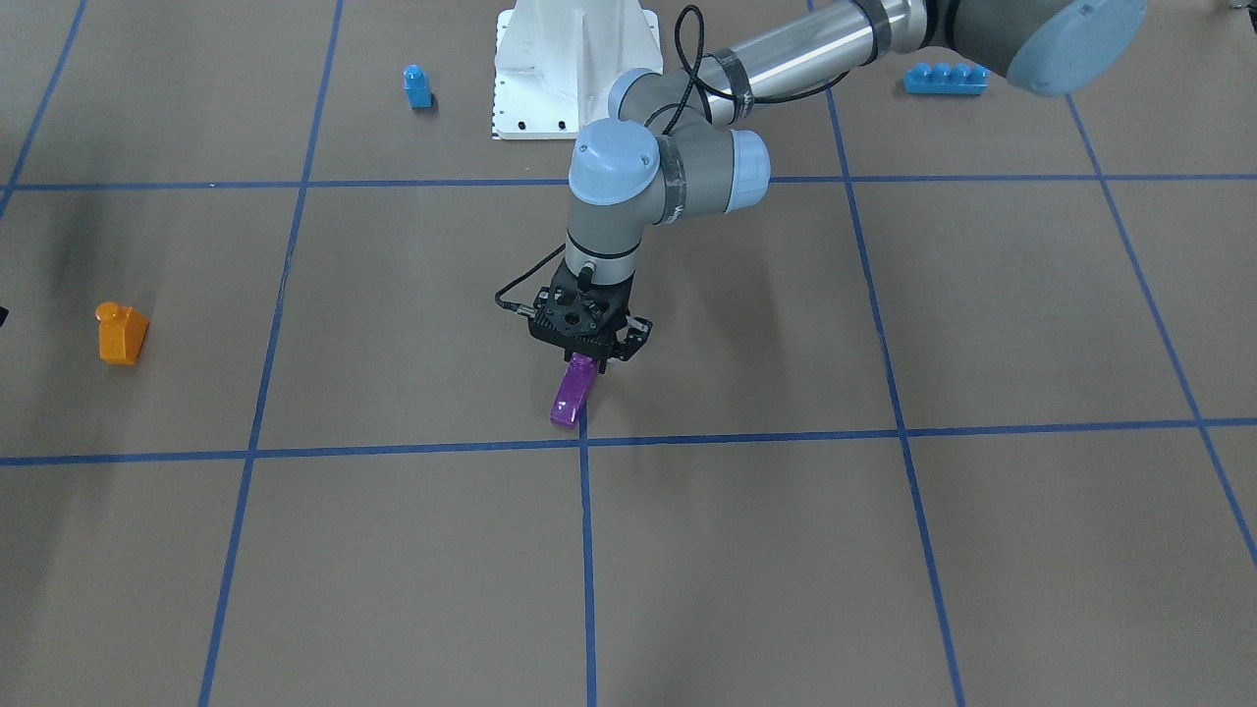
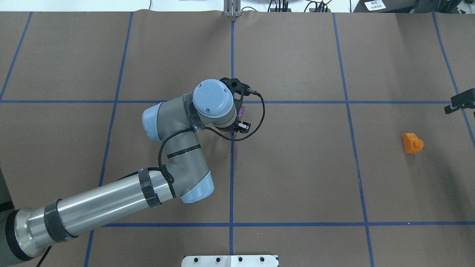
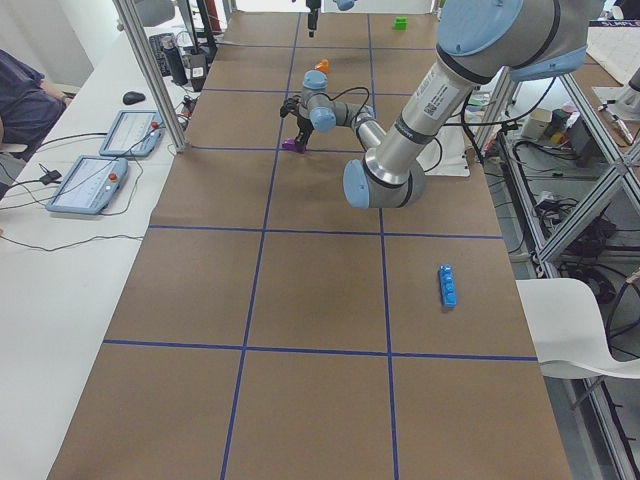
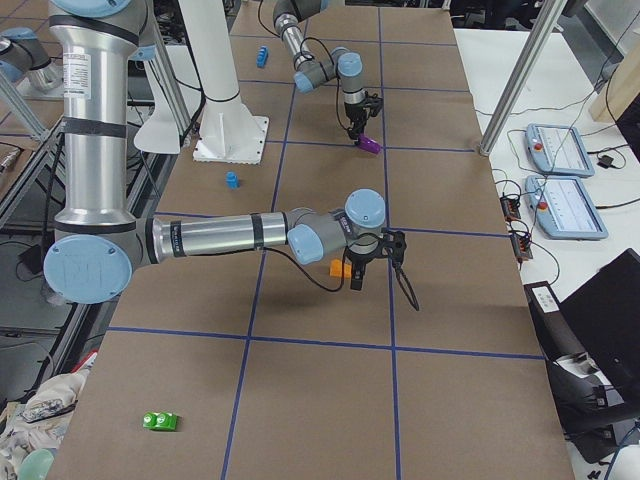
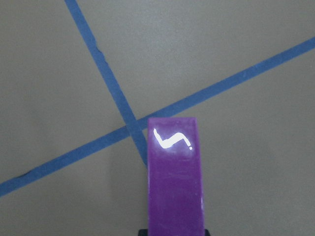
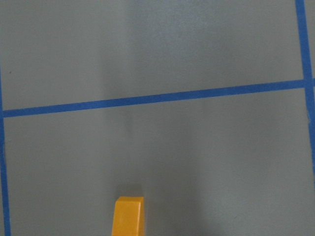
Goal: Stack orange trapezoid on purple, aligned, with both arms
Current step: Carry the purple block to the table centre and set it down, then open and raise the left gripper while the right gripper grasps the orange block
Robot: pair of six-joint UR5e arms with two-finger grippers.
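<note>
Left hand point(image 1: 588, 359) grips purple brick point(image 1: 572, 395) (glossy, tilted).

A robotics lab. A long table point(image 3: 300, 300) covered in brown paper is marked into large squares by blue tape lines point(image 1: 584, 550). A grey robot arm point(image 2: 111, 200) reaches over it, near a white pedestal point(image 1: 574, 69). At the side view's left, touchscreen control pendants point(image 3: 88, 185) lie on a white bench point(image 3: 40, 330) beside aluminium frame posts point(image 3: 150, 70).

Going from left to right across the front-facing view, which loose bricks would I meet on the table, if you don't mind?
The orange trapezoid → small blue brick → purple brick → long blue brick.
</note>
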